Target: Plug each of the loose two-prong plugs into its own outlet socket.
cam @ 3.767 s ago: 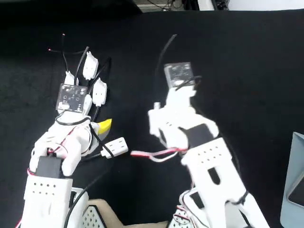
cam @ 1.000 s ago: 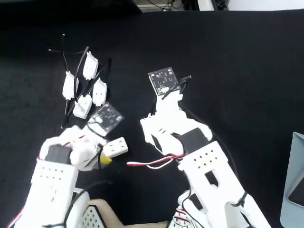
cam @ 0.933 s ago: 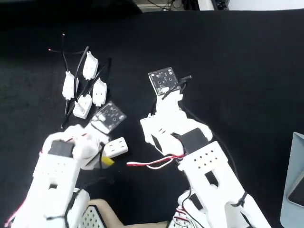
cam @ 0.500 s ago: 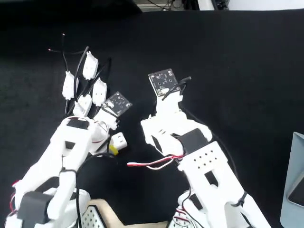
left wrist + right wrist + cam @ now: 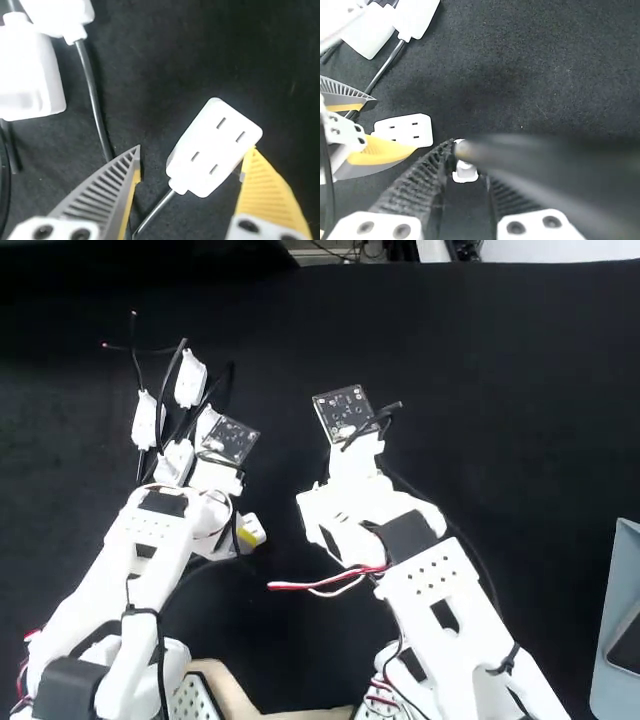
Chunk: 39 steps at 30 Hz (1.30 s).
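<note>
A white outlet socket with two pairs of slots lies on the black table, its black cord trailing off. My left gripper is open and straddles it: the yellow finger sits at one side, the grey finger stands apart on the other. My right gripper is shut on a small white plug, whose black cable runs across in front of the camera. That plug hangs close to the socket. Several white outlet sockets lie in a cluster at the far left.
Thin black cords fan out from the socket cluster beside the left arm. A grey object stands at the table's right edge. The right arm takes up the middle.
The left arm left the socket cluster, drew back, then swung forward over the socket, which now sits between its fingers. The right arm turned its wrist earlier and has since kept still.
</note>
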Each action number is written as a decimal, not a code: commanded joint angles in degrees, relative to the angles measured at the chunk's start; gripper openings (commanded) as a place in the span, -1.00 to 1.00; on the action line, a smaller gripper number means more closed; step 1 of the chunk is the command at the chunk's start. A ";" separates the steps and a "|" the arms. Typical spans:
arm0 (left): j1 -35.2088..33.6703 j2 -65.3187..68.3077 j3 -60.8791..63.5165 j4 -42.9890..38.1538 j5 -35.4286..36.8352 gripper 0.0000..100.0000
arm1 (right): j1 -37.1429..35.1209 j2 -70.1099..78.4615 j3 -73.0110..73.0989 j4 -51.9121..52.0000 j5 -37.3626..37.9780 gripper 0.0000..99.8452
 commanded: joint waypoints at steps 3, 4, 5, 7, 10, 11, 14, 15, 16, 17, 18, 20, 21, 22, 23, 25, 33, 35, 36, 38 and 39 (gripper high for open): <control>0.75 -2.29 -0.57 0.44 1.41 -0.38 | 0.79 -0.40 -0.40 0.00 -0.62 -0.98; 0.75 -2.20 -0.57 0.44 1.41 -0.38 | 0.79 -0.40 -0.40 0.00 -0.62 -0.98; 0.75 -1.76 -0.75 0.44 1.41 -0.38 | 0.79 -0.40 -0.40 0.00 -0.62 -0.98; 0.75 -1.76 -0.31 0.09 1.49 -0.38 | 0.79 -0.40 -0.40 0.00 -0.62 -0.98; 0.75 -1.76 -0.31 0.35 3.34 -0.38 | 0.79 -0.40 -0.40 0.00 -0.62 -0.98; 0.75 -1.76 -0.31 0.44 4.57 -0.38 | 0.79 -0.40 -0.40 -0.09 -0.62 -0.98; 1.10 -1.76 -0.31 0.35 6.07 -0.38 | 0.79 -0.40 -0.40 -0.09 -0.62 -0.98; 1.36 -1.76 -0.31 0.18 6.33 -0.38 | 0.79 -0.40 -0.40 -0.09 -0.62 -0.98; 1.45 -1.76 -0.31 0.09 6.86 -0.38 | 0.79 -0.40 -0.40 -0.09 -0.62 -0.98; 1.54 -1.76 -0.31 0.00 7.38 -0.38 | 0.79 -0.40 -0.40 -0.09 -0.62 -0.98; 1.89 -1.76 -0.40 -0.09 8.00 -0.38 | 0.79 -0.40 -0.40 -0.09 -0.62 -0.98; 2.59 -1.76 -0.22 -0.88 8.35 -0.38 | 0.79 -0.40 -0.40 -0.09 -0.62 -0.98; 2.59 -1.76 0.04 -1.23 8.35 -0.38 | 0.79 -0.40 -0.40 -0.09 -0.62 -0.98; 2.59 -1.76 0.04 -1.41 8.35 -0.38 | 0.79 -0.40 -0.40 -0.09 -0.62 -0.98; 2.51 -1.76 0.22 -1.93 8.35 -0.38 | 0.79 -0.40 -0.40 -0.09 -0.62 -0.98; 2.07 -1.76 0.04 -1.93 8.35 -0.38 | 0.79 -0.40 -0.40 -0.09 -0.62 -0.98; 0.13 -2.37 -1.19 -1.76 7.91 -0.39 | 0.79 -0.40 -0.40 -0.09 -0.62 -0.98; -0.66 -2.37 -3.03 0.79 7.82 -0.39 | 0.79 -0.40 -0.40 -0.09 -0.70 -0.98; -1.27 -2.37 -4.88 3.25 7.82 -0.39 | 0.79 -0.31 -0.40 -0.09 -0.70 -0.98; -2.77 -2.37 -9.01 8.62 7.82 -0.39 | 0.62 -0.13 -0.40 -0.18 -0.70 -0.98; -3.74 -2.46 -11.21 11.16 7.82 -0.39 | 0.53 -0.13 -0.40 -0.18 -0.88 -0.98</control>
